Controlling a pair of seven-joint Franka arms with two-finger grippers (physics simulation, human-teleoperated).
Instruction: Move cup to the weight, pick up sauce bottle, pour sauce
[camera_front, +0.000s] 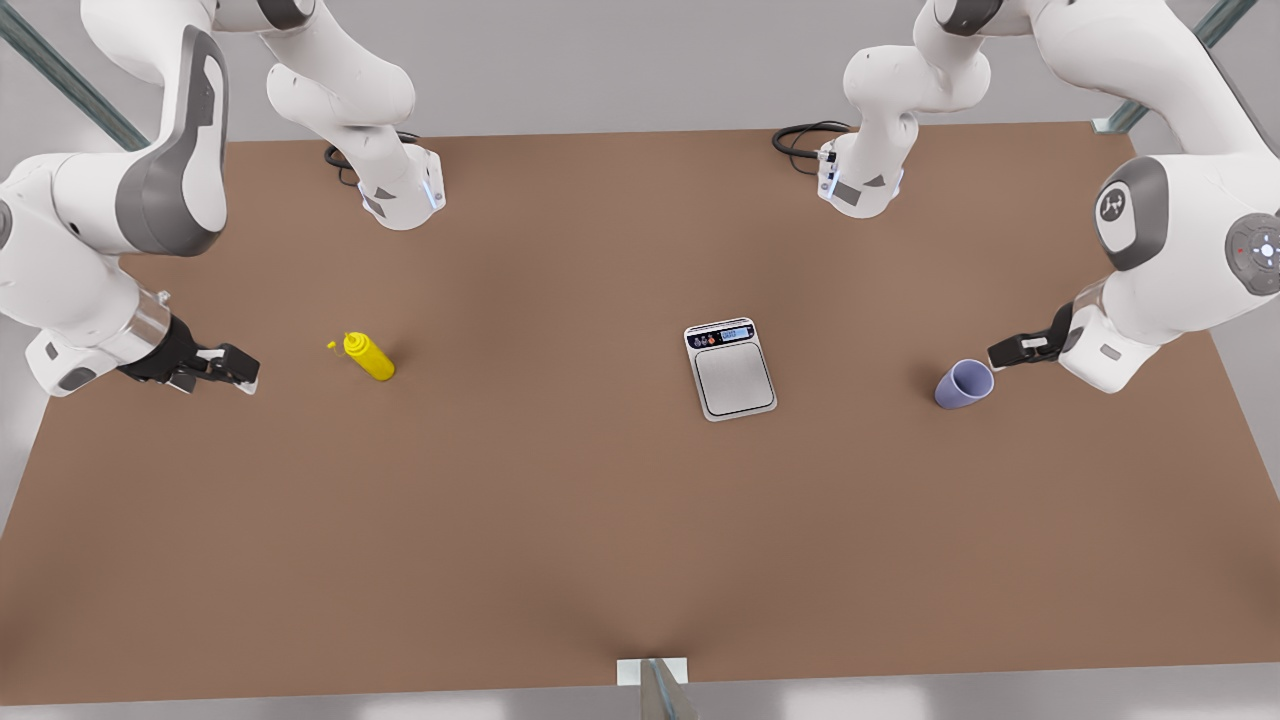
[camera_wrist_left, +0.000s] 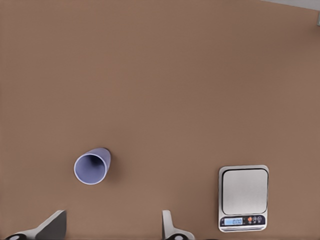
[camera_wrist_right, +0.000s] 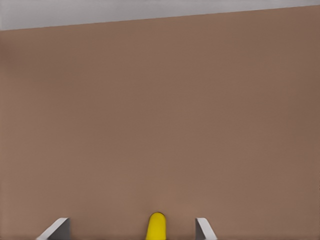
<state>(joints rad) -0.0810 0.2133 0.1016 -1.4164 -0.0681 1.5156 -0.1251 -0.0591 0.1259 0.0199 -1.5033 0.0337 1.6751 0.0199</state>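
lavender-blue tapered cup (camera_front: 964, 384) on brown table (camera_front: 560, 520), well apart from silver scale (camera_front: 731, 369) | left gripper (camera_front: 1006, 351) open beside cup | right gripper (camera_front: 236, 368) open near yellow squeeze bottle (camera_front: 370, 356) | risk: fingertip nudge topples cup

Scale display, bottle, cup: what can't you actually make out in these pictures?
- Scale: the display digits are too small to read in the front view and the left wrist view.
- Sauce bottle: cut off by the right wrist view's edge, between the open right gripper fingers.
- Cup: the inside is visible and looks empty; the open left gripper is cropped.
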